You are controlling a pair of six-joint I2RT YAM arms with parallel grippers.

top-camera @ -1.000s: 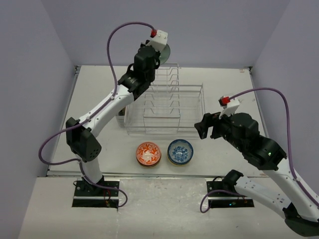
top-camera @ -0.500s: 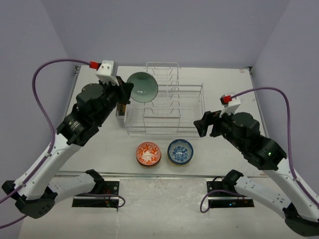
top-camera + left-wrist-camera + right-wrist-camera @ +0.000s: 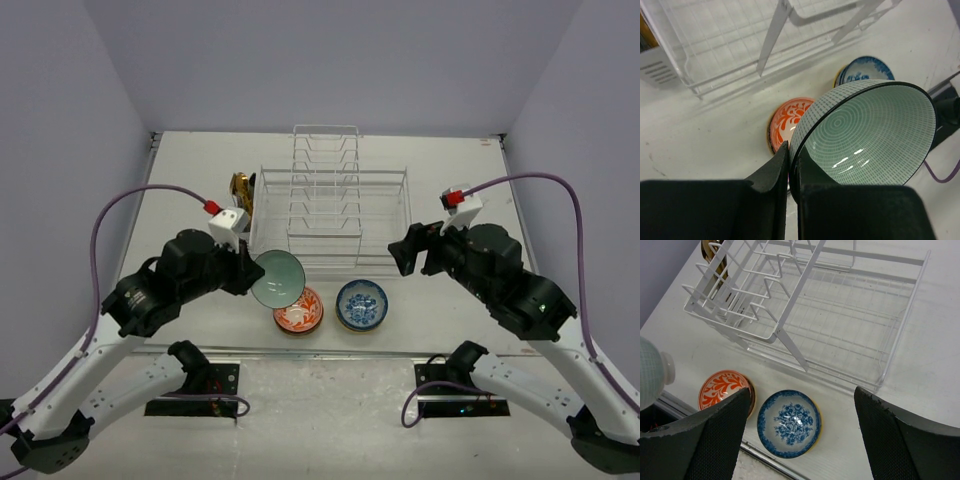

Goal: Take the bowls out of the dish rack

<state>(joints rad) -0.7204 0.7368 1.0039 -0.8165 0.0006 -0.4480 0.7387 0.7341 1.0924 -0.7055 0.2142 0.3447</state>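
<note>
Two stacks set down already, topped by orange bowl (image 3: 298, 309) and blue bowl (image 3: 361, 304), side by side at the near worktop (image 3: 450, 170) edge, 6 o'clock of the dish rack (image 3: 405, 215). Left gripper (image 3: 252, 272) jaws pinch the rim of a pale green bowl (image 3: 278, 278), tilted, over the orange bowl's 10 o'clock side. Step, judged: set-down. Next move calls for levelling, lowering onto the orange bowl, then release. Right gripper (image 3: 403, 252) jaws wide, empty, at the rack's 4 o'clock. Rack shows no bowls. Worktop pale, matte; lilac walls beyond.
</note>
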